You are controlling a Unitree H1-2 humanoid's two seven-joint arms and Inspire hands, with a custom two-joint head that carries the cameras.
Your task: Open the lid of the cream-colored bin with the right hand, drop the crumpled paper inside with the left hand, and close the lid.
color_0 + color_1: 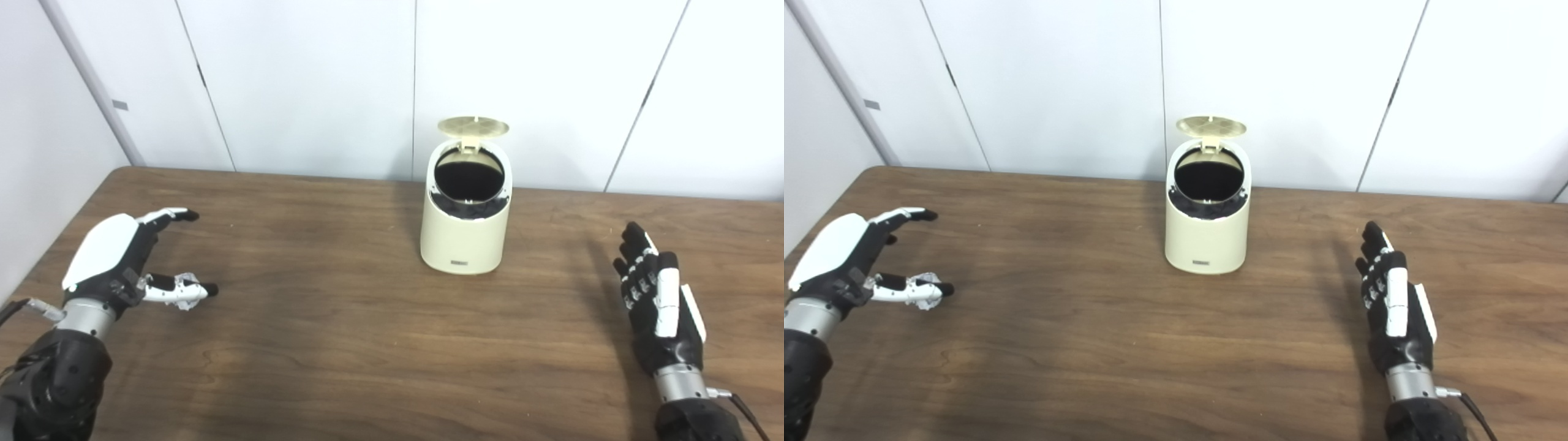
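The cream-colored bin (464, 236) stands upright at the back middle of the table. Its round lid (473, 126) is tipped up and back on its hinge, so the dark inside shows. Far to the bin's left, my left hand (125, 257) hovers low over the table, partly open, with fingers and thumb apart. A small whitish crumpled paper (185, 293) shows right at the thumb; whether it touches the thumb I cannot tell. To the bin's right, my right hand (658, 300) is open and holds nothing, its fingers held straight and pointing away from me.
The brown wooden table (343, 343) reaches back to white wall panels (318, 79) just behind the bin. Its left edge runs close beside my left arm.
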